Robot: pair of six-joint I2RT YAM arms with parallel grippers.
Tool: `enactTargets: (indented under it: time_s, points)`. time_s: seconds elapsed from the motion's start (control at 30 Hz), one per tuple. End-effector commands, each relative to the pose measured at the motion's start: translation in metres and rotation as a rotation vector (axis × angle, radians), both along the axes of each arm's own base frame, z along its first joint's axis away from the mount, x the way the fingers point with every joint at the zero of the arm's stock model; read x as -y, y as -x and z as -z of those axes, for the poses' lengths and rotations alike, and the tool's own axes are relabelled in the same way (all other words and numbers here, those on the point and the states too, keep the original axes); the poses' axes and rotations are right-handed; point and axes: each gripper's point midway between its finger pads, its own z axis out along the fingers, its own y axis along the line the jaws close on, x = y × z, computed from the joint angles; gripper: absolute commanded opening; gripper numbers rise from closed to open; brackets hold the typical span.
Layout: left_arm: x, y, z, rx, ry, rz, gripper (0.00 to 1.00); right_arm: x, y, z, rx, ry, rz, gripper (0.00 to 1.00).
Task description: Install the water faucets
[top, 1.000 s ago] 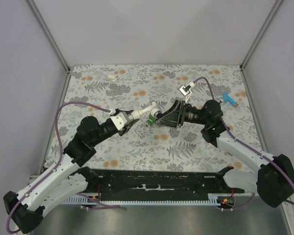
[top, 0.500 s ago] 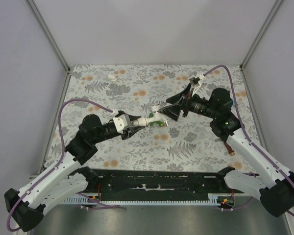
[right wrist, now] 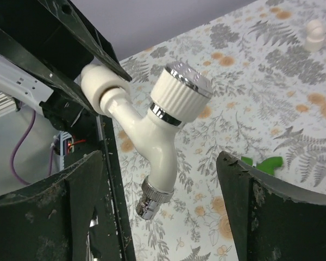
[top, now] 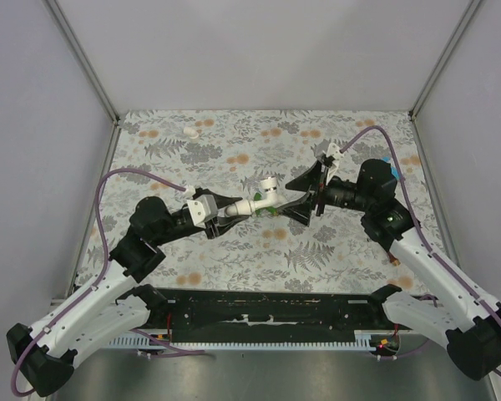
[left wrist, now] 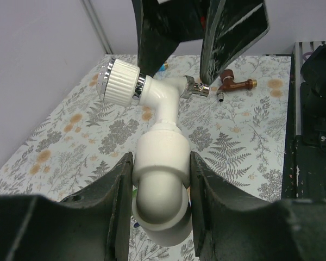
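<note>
Floral-print tablecloth [top: 234, 150] lies under the white plastic faucet with ribbed knob [top: 263, 194], held aloft, seated in a white elbow fitting [left wrist: 160, 190] clamped by the left gripper [top: 221, 219]. Faucet stem runs from those fingers toward the right gripper [top: 290, 196], spread wide astride it.

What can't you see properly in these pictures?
Top view: the green faucet is mostly hidden under the white faucet.
Top view: the blue faucet is just a sliver behind the right arm.
Left wrist view: the white faucet's lower end is hidden between the fingers of the left end effector.
</note>
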Motion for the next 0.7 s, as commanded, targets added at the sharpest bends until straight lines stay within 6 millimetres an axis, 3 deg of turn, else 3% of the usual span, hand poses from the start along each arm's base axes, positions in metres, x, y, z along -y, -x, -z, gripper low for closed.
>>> enactTargets:
  time_s: [0.0, 0.17, 0.23, 0.33, 0.43, 0.47, 0.63, 0.67]
  points:
    - [0.001, 0.01, -0.041, 0.089, 0.107, 0.037, 0.02, -0.008, 0.012, 0.014, -0.07, -0.007, -0.099, 0.89]
    - [-0.001, 0.008, -0.041, 0.097, 0.104, 0.024, 0.02, -0.014, 0.018, 0.024, -0.176, -0.023, -0.15, 0.81]
    - [-0.001, 0.007, -0.04, 0.104, 0.1, 0.02, 0.02, -0.016, 0.018, 0.027, -0.232, -0.032, -0.151, 0.69]
    - [-0.002, 0.007, -0.037, 0.122, 0.08, 0.017, 0.02, -0.018, 0.018, 0.025, -0.335, -0.062, -0.137, 0.44]
    - [-0.004, 0.001, -0.029, 0.144, 0.035, -0.009, 0.02, -0.022, 0.015, 0.023, -0.473, -0.083, -0.12, 0.07]
    - [-0.005, 0.0, -0.028, 0.155, 0.024, -0.017, 0.02, -0.024, 0.015, 0.024, -0.527, -0.086, -0.125, 0.0]
    - [-0.014, -0.01, -0.022, 0.195, -0.035, -0.087, 0.02, -0.03, 0.017, 0.019, -0.671, -0.12, -0.157, 0.0]
    - [-0.017, -0.012, -0.021, 0.205, -0.048, -0.103, 0.02, -0.03, 0.015, 0.018, -0.672, -0.124, -0.15, 0.04]
